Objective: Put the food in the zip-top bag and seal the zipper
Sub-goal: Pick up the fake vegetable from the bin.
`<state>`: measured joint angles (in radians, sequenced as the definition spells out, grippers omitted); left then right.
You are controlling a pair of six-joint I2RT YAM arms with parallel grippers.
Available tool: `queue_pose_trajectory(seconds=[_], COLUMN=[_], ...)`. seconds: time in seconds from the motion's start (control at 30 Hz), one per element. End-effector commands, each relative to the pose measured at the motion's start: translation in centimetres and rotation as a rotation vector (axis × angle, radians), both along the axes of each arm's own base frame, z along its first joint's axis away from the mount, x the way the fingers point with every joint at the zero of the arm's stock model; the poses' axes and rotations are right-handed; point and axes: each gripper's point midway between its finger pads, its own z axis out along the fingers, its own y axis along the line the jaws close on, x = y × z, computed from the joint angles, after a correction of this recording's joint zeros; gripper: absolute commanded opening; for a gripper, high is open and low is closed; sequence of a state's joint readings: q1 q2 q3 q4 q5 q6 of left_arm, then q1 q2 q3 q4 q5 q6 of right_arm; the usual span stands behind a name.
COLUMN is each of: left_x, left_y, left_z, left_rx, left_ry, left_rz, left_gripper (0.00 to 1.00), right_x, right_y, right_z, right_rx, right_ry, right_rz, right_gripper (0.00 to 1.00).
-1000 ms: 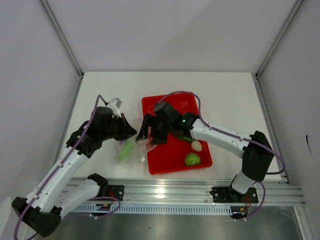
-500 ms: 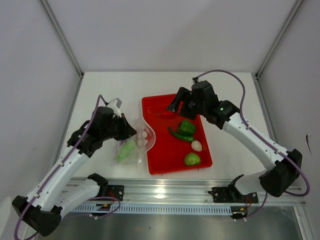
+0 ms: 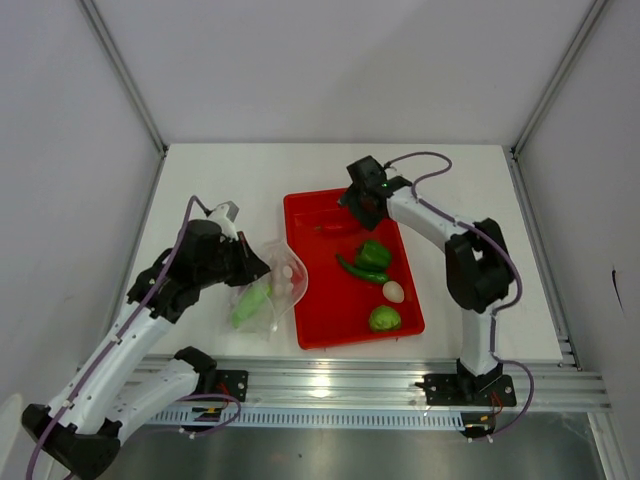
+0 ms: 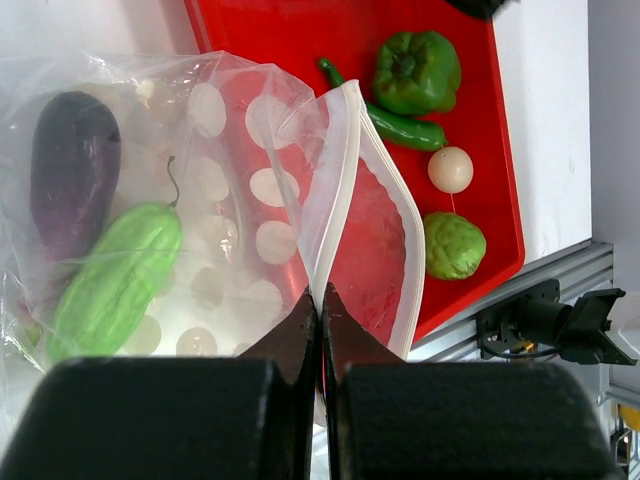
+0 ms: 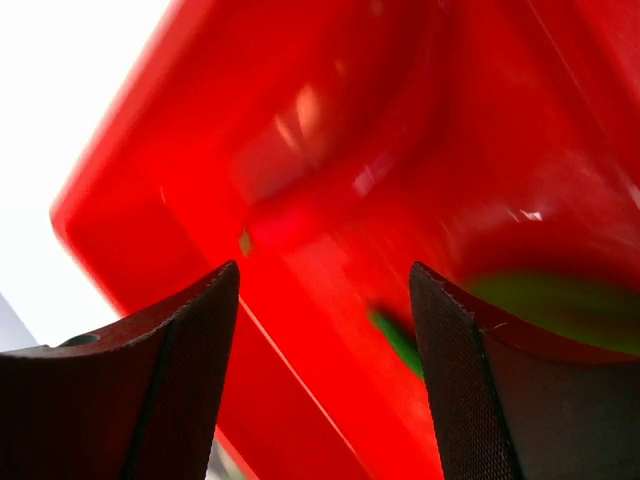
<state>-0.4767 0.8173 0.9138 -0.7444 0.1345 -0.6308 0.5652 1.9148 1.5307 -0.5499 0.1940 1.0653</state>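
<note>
1. Bag [image 3: 268, 292]: it lies between the table's left edge and the tray [image 3: 335, 315], toward the near edge. One lip overlaps the tray's left rim. The gourd [image 4: 115, 280] and eggplant [image 4: 72, 170] are inside.
2. Left gripper [image 4: 320, 312]: the jaws are pressed together on one lip of the mouth, at the zipper [image 4: 338, 180]. The other lip hangs free.
3. Right gripper [image 5: 322, 275]: the fingers stand apart and hold nothing. It is poised over the red chili [image 3: 335, 228] near the tray's far edge.
4. Hazards:
   - Only one lip is held, so expect the free lip to sag and narrow the mouth. A piece brought in low may catch it and push the bag away.
   - The chili is thin and smooth. A grip near its tip may let it swing or drop.
   - If you lower the held lip, the gourd may slide out.
5. Orientation:
   - The bag's mouth faces right, toward the tray, and the zipper runs roughly near to far.
   - The gourd's long axis runs diagonally, from near-left to far-right.
   - The red chili's long axis lies roughly parallel to the table's far edge.
</note>
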Motion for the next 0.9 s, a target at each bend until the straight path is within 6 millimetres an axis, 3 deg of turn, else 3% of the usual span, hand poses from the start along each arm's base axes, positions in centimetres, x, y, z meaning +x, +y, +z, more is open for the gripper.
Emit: queue_pose_trajectory(seconds=[0.0, 0.03, 0.07, 0.2, 0.27, 0.73, 0.87], left_x=[-0.2, -0.2, -0.3, -0.3, -0.4, -0.1, -0.1], left_y=[0.3, 0.3, 0.3, 0.3, 0.3, 0.1, 0.2], left_z=[0.0, 0.0, 0.0, 0.1, 0.0, -0.1, -0.1], left_rx=[-0.01, -0.01, -0.01, -0.016, -0.017, -0.011, -0.008], left_ry=[-0.002, 0.0, 0.002, -0.004, -0.002, 0.0, 0.0], left_rz=[0.019, 0.02, 0.019, 0.02, 0.02, 0.011, 0.012], left_gripper=[0.01, 0.01, 0.0, 0.01, 0.01, 0.01, 0.0], right_x=[4.3, 5.6, 5.7, 7.0, 6.3, 3.9, 3.6], right_y=[0.2, 1.0, 1.6, 2.2, 1.6, 0.5, 1.1], right_z=[1.6, 2.9, 0.7, -1.2, -2.6, -6.1, -5.9], right_rx=[0.024, 0.052, 0.055, 0.106, 0.09, 0.096, 0.101], right_ry=[-0.044, -0.068, -0.017, 0.021, 0.075, 0.186, 0.161], right_rz=[-0.22, -0.232, -0.25, -0.334, -0.372, -0.552, -0.532], right_gripper=[0.7, 0.7, 0.7, 0.66, 0.66, 0.64, 0.63])
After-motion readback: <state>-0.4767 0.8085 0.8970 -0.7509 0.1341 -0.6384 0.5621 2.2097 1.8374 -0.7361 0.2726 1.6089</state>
